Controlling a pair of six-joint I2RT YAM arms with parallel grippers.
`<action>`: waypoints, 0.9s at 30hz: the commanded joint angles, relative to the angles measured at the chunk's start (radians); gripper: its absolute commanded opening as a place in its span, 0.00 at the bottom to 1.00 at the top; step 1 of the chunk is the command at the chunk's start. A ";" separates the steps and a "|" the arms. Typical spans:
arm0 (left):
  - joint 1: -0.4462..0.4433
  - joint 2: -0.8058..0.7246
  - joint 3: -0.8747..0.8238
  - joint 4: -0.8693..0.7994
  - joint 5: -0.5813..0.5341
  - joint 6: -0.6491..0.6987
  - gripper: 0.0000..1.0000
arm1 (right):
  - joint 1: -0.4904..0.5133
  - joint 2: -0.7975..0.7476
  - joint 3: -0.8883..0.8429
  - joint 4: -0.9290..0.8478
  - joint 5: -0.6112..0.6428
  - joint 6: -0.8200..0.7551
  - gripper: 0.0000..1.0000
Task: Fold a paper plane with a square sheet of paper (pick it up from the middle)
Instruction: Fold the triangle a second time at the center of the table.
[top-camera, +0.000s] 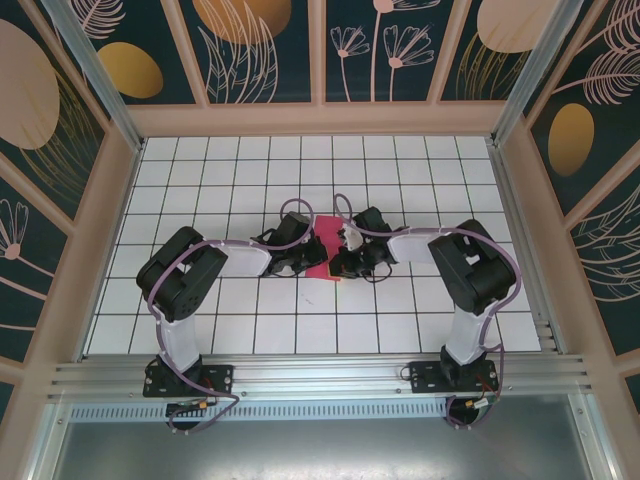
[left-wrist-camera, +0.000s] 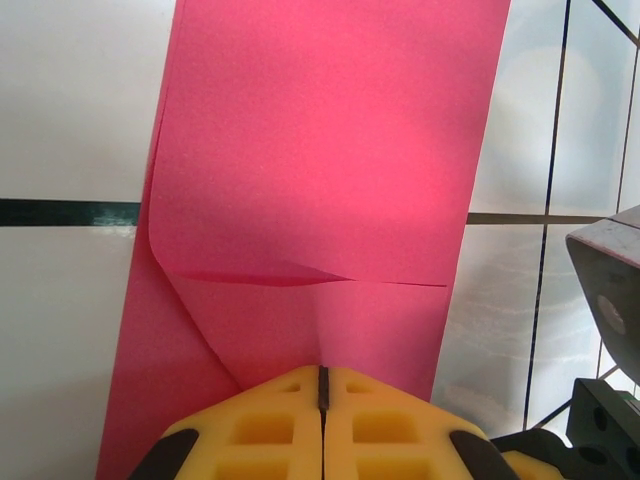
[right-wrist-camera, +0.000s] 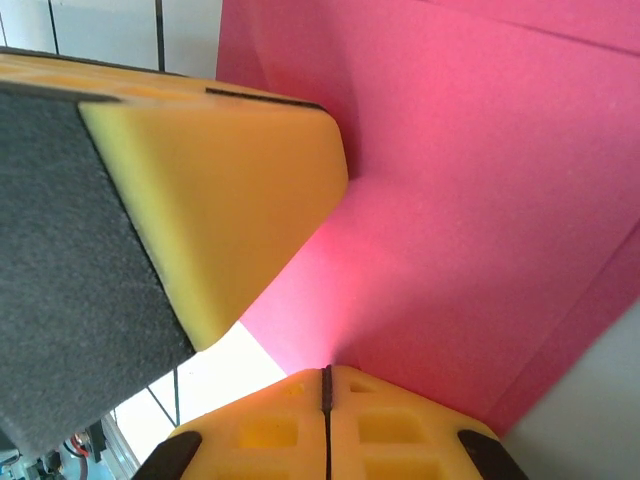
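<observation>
we see our left gripper (left-wrist-camera: 322, 372) closed tight, its yellow foam fingers (left-wrist-camera: 270, 425) tip-down on the square sheet of paper (left-wrist-camera: 320, 150); our right gripper (right-wrist-camera: 327, 372) is closed too, touching it. the thin matte pink sheet, folded in creased layers, lies mid-table (top-camera: 200, 180) between them.

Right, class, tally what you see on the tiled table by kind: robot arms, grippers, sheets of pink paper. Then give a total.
Arms: 2 (left arm, right arm)
Grippers: 2 (left gripper, right gripper), both shut
Sheets: 1 (paper, pink, partly folded)
Total: 5
</observation>
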 joint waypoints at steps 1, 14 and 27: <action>0.008 0.015 -0.022 -0.044 -0.028 0.024 0.08 | -0.006 -0.019 -0.062 -0.061 -0.007 -0.018 0.09; 0.028 0.004 -0.011 -0.056 -0.031 0.051 0.09 | -0.018 -0.007 -0.132 -0.064 0.011 -0.019 0.06; 0.109 0.002 -0.035 0.000 -0.017 0.100 0.10 | -0.047 0.010 -0.141 -0.068 0.038 -0.031 0.00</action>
